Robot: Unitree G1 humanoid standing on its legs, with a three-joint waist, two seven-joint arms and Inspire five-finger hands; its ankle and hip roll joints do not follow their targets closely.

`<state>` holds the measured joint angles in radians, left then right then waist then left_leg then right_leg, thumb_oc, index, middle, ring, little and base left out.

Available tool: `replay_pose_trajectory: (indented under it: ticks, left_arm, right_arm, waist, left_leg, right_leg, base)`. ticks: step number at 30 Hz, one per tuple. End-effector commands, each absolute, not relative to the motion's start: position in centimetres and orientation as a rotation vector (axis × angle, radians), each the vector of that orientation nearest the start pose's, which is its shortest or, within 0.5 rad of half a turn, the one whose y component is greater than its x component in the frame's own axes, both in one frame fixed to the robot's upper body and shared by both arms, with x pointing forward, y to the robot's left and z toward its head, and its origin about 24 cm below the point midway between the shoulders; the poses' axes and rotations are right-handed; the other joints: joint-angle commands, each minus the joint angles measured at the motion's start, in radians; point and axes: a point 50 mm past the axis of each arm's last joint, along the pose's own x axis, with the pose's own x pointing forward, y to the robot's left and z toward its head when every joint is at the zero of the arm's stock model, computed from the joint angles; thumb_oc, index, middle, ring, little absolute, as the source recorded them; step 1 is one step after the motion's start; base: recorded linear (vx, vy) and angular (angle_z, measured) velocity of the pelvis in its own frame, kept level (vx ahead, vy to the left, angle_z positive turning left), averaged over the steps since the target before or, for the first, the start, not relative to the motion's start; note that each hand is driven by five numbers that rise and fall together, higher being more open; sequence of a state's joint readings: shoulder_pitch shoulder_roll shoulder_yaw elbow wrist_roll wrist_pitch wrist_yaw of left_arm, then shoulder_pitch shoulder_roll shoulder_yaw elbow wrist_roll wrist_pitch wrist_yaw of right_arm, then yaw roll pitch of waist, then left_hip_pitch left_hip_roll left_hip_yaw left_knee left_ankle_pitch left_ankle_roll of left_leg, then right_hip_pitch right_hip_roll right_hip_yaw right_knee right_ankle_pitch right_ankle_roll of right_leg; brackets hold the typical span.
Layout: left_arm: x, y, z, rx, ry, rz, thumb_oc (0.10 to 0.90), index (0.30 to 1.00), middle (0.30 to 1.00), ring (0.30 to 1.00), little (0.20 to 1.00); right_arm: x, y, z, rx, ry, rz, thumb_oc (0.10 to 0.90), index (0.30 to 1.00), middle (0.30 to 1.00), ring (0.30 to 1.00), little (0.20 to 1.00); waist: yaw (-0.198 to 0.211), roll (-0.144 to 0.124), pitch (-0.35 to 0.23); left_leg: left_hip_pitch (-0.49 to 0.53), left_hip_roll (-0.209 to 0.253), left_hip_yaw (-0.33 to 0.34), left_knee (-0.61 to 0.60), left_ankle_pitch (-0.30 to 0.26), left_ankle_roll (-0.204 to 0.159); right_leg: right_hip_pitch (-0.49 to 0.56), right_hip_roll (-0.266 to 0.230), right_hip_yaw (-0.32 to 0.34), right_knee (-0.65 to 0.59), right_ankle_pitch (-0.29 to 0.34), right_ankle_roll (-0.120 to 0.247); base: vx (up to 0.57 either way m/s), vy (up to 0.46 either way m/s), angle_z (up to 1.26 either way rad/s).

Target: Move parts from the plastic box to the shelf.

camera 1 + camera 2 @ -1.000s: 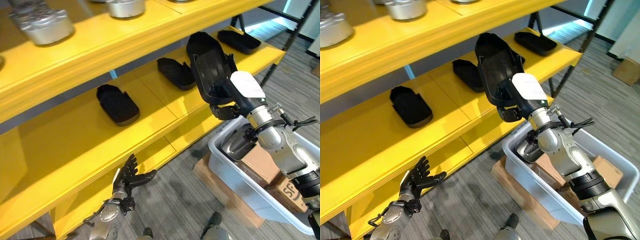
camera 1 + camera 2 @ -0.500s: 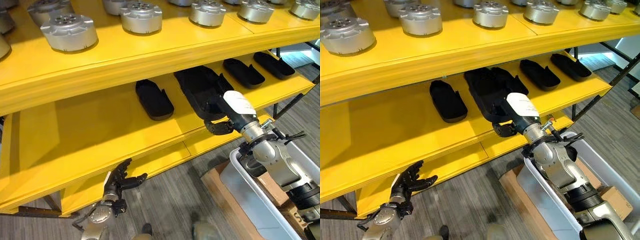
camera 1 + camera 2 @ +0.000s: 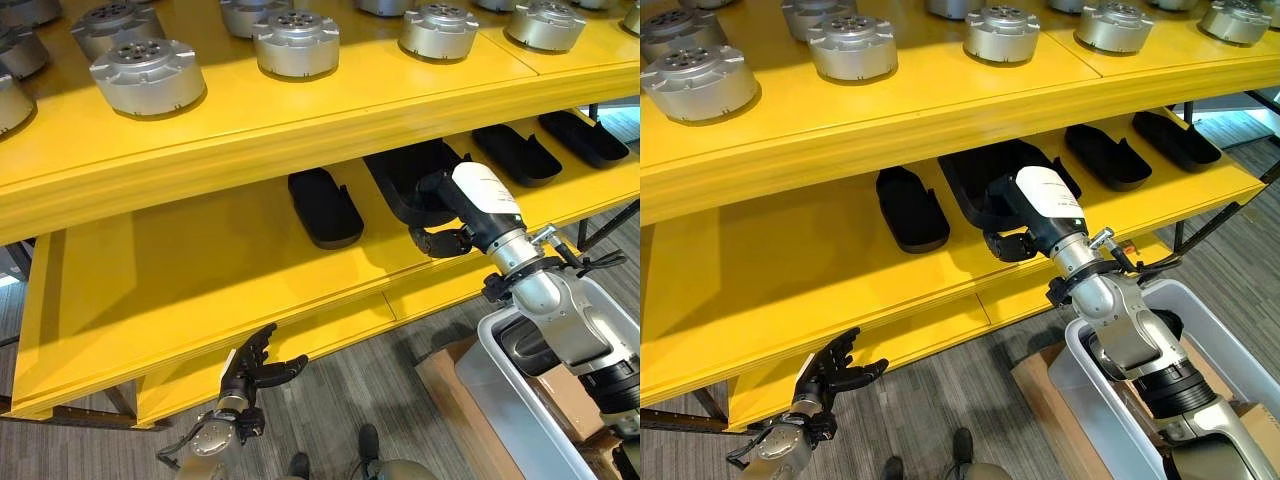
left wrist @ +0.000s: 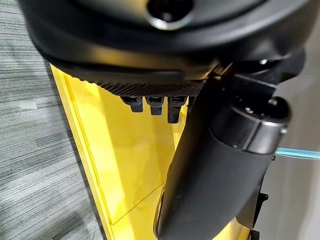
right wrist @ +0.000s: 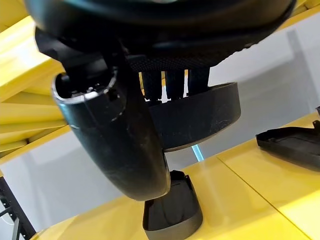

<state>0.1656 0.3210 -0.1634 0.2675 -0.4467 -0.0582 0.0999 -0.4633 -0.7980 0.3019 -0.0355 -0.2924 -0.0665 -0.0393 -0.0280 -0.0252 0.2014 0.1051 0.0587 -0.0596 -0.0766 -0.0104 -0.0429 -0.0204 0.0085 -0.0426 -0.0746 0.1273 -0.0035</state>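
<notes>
Left hand (image 3: 250, 372) hovers in front of the shelf edge, fingers spread and empty, idle; right hand (image 3: 1025, 225) clamps fingers and thumb on a black tray part (image 3: 985, 180), holding it over the middle shelf (image 3: 200, 270) beside the parts already shelved, evidently to set it down.

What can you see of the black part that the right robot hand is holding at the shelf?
The black part is a matte shell, plastic by its look, long and rounded with a raised rim and a hollow inside. The right robot hand grips its near end, fingers curled on the rim. It sits over the yellow middle shelf, between other black parts of similar shape. The right wrist view shows it above the shelf board, not yet resting.
</notes>
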Motion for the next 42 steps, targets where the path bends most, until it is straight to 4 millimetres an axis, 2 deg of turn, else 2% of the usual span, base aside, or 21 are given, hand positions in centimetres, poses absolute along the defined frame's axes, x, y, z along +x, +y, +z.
replay_pose_trajectory:
  ticks: [1,3,4,7,8,9,10,11,14,16,17,18,19,21,24,26,28,32,37,42]
  left_arm:
    - [22.9,20.5,0.2,-0.068,0.149,0.044,0.9,1.0,1.0,1.0,1.0]
    - [22.9,20.6,0.2,-0.07,0.148,0.047,0.9,1.0,1.0,1.0,1.0]
    - [22.9,20.6,0.1,-0.081,0.15,0.061,0.9,1.0,1.0,1.0,1.0]
    - [23.1,20.5,0.3,-0.089,0.138,0.059,0.9,1.0,1.0,1.0,1.0]
    - [23.6,20.3,0.6,-0.095,0.124,0.046,0.9,1.0,1.0,1.0,1.0]
    - [23.7,20.1,0.8,-0.1,0.118,0.044,0.9,1.0,1.0,1.0,1.0]
    - [23.8,20.1,0.8,-0.105,0.114,0.045,0.9,1.0,1.0,1.0,1.0]
    - [23.7,20.2,0.8,-0.119,0.117,0.058,0.9,1.0,1.0,1.0,1.0]
    - [23.6,20.2,0.5,-0.135,0.123,0.092,0.9,1.0,1.0,1.0,1.0]
    - [23.8,20.2,0.7,-0.125,0.113,0.101,0.9,1.0,1.0,1.0,1.0]
    - [23.8,20.2,0.7,-0.126,0.111,0.098,0.9,1.0,1.0,1.0,1.0]
    - [23.7,20.2,0.6,-0.123,0.114,0.093,0.9,1.0,1.0,1.0,1.0]
    - [23.7,20.1,0.6,-0.121,0.116,0.085,0.9,1.0,1.0,1.0,1.0]
    - [23.6,20.0,0.5,-0.115,0.117,0.071,0.9,1.0,1.0,1.0,1.0]
    - [23.5,19.8,0.5,-0.101,0.117,0.05,0.9,1.0,1.0,1.0,1.0]
    - [23.6,19.8,0.7,-0.089,0.115,0.035,0.9,1.0,1.0,1.0,1.0]
    - [23.6,19.8,0.8,-0.086,0.112,0.031,0.9,1.0,1.0,1.0,1.0]
    - [23.9,20.0,1.1,-0.075,0.098,0.031,0.9,1.0,1.0,1.0,1.0]
    - [24.5,19.9,1.8,-0.075,0.076,0.015,0.9,1.0,1.0,1.0,1.0]
    - [24.9,19.9,2.4,-0.066,0.052,0.002,0.9,1.0,1.0,1.0,1.0]
  right_arm:
    - [30.0,-16.8,26.3,-1.023,-0.877,0.083,0.4,0.3,0.3,0.3,0.3]
    - [30.0,-16.6,26.4,-1.022,-0.885,0.084,0.4,0.3,0.3,0.3,0.3]
    - [30.0,-16.3,26.7,-1.016,-0.902,0.092,0.4,0.3,0.3,0.3,0.3]
    - [29.8,-16.4,27.3,-1.022,-0.925,0.084,0.4,0.3,0.3,0.3,0.3]
    - [29.7,-16.3,28.3,-1.033,-0.961,0.078,0.4,0.3,0.3,0.3,0.3]
    - [29.6,-16.2,28.7,-1.026,-0.973,0.075,0.4,0.3,0.3,0.3,0.3]
    - [29.7,-16.3,28.8,-1.021,-0.973,0.069,0.4,0.3,0.3,0.3,0.3]
    - [29.8,-16.3,29.0,-1.002,-0.975,0.06,0.4,0.3,0.3,0.3,0.3]
    - [29.9,-16.4,29.1,-0.992,-0.981,0.03,0.4,0.3,0.3,0.3,0.3]
    - [30.0,-17.1,29.2,-1.01,-0.971,-0.003,0.4,0.3,0.3,0.3,0.3]
    - [29.9,-17.4,29.0,-1.019,-0.961,-0.013,0.4,0.3,0.3,0.3,0.3]
    - [29.9,-17.9,28.8,-1.029,-0.951,-0.032,0.4,0.3,0.3,0.3,0.3]
    - [29.7,-18.1,28.8,-1.036,-0.951,-0.041,0.4,0.3,0.3,0.3,0.3]
    - [29.5,-18.4,28.4,-1.034,-0.945,-0.058,0.4,0.3,0.3,0.3,0.3]
    - [29.5,-18.7,28.0,-1.033,-0.929,-0.068,0.4,0.3,0.3,0.3,0.3]
    - [29.5,-18.6,27.7,-1.039,-0.918,-0.067,0.4,0.3,0.3,0.3,0.3]
    - [29.5,-18.7,27.6,-1.039,-0.914,-0.068,0.4,0.3,0.3,0.3,0.3]
    - [29.8,-18.4,27.6,-1.036,-0.905,-0.055,0.4,0.3,0.3,0.3,0.3]
    - [30.6,-17.9,28.4,-1.052,-0.903,-0.035,0.4,0.3,0.3,0.3,0.3]
    - [31.5,-17.3,29.8,-1.078,-0.912,-0.034,0.4,0.3,0.3,0.3,0.3]
  waist:
    - [-0.011,-0.033,-0.137]
    - [-0.011,-0.03,-0.137]
    - [-0.007,-0.031,-0.129]
    - [-0.007,-0.036,-0.106]
    - [0.004,-0.048,-0.066]
    - [0.002,-0.049,-0.054]
    - [-0.004,-0.05,-0.051]
    - [-0.009,-0.047,-0.062]
    - [-0.016,-0.015,-0.073]
    - [-0.03,0.018,-0.075]
    - [-0.036,0.031,-0.08]
    - [-0.036,0.046,-0.083]
    - [-0.033,0.061,-0.091]
    - [-0.028,0.071,-0.101]
    - [-0.023,0.061,-0.103]
    - [-0.016,0.041,-0.102]
    - [-0.014,0.031,-0.101]
    - [-0.008,-0.005,-0.094]
    - [0.006,-0.039,-0.068]
    - [0.026,-0.052,-0.031]
  left_leg:
    - [-0.024,-0.029,0.07,0.061,-0.049,0.024]
    - [-0.02,-0.024,0.066,0.064,-0.057,0.02]
    - [-0.033,-0.013,0.061,0.093,-0.058,0.01]
    - [-0.093,-0.023,0.047,0.194,-0.071,-0.007]
    - [-0.16,-0.049,0.03,0.331,-0.08,-0.027]
    - [-0.181,-0.037,0.022,0.363,-0.083,-0.031]
    - [-0.185,-0.006,0.024,0.357,-0.081,-0.032]
    - [-0.152,0.105,0.014,0.279,-0.03,-0.05]
    - [-0.147,0.254,-0.001,0.136,0.112,-0.08]
    - [-0.15,0.311,0.051,0.043,0.2,-0.114]
    - [-0.124,0.324,0.089,0.006,0.186,-0.125]
    - [-0.121,0.334,0.11,-0.011,0.196,-0.141]
    - [-0.121,0.329,0.109,-0.011,0.175,-0.149]
    - [-0.115,0.306,0.106,-0.011,0.148,-0.145]
    - [-0.1,0.283,0.115,-0.008,0.13,-0.138]
    - [-0.085,0.239,0.125,0.016,0.073,-0.114]
    - [-0.085,0.228,0.129,0.038,0.056,-0.109]
    - [-0.103,0.192,0.134,0.14,-0.018,-0.089]
    - [-0.167,0.176,0.119,0.301,-0.092,-0.085]
    - [-0.237,0.176,0.092,0.455,-0.155,-0.086]
  right_leg:
    - [-0.003,-0.079,0.002,0.131,-0.127,0.096]
    - [0.002,-0.074,-0.002,0.134,-0.14,0.094]
    - [0.007,-0.067,-0.002,0.136,-0.152,0.085]
    - [0.005,-0.071,-0.014,0.139,-0.156,0.072]
    - [-0.004,-0.08,-0.021,0.155,-0.159,0.054]
    - [-0.015,-0.084,-0.03,0.17,-0.158,0.052]
    - [-0.024,-0.088,-0.034,0.18,-0.159,0.055]
    - [-0.035,-0.099,-0.023,0.195,-0.165,0.065]
    - [-0.07,-0.11,-0.015,0.233,-0.192,0.092]
    - [-0.101,-0.122,-0.029,0.282,-0.213,0.103]
    - [-0.111,-0.126,-0.039,0.295,-0.218,0.107]
    - [-0.113,-0.127,-0.039,0.295,-0.218,0.112]
    - [-0.117,-0.129,-0.041,0.289,-0.212,0.117]
    - [-0.109,-0.148,-0.044,0.274,-0.199,0.128]
    - [-0.085,-0.171,-0.045,0.256,-0.184,0.14]
    - [-0.045,-0.217,-0.037,0.216,-0.16,0.164]
    - [-0.036,-0.229,-0.034,0.21,-0.157,0.169]
    - [-0.024,-0.264,-0.021,0.215,-0.156,0.185]
    - [-0.037,-0.283,-0.019,0.28,-0.181,0.187]
    - [-0.083,-0.29,-0.015,0.411,-0.227,0.178]
  base:
    - [0.01,-0.127,0.09]
    - [0.01,-0.127,0.09]
    - [-0.05,-0.13,0.06]
    - [-0.13,-0.117,0.19]
    - [-0.2,-0.074,0.39]
    - [-0.21,-0.067,0.42]
    - [-0.03,0.064,0.66]
    - [0.03,0.116,0.49]
    - [0.02,0.176,0.28]
    - [0.0,0.214,0.06]
    - [0.04,0.194,0.06]
    - [0.07,0.196,0.06]
    - [0.08,0.208,0.05]
    - [0.1,0.209,-0.07]
    - [0.1,0.172,-0.05]
    - [0.1,0.201,0.21]
    - [0.04,0.107,0.12]
    - [0.04,0.125,-0.02]
    - [-0.01,0.051,-0.07]
    - [-0.06,0.027,0.07]
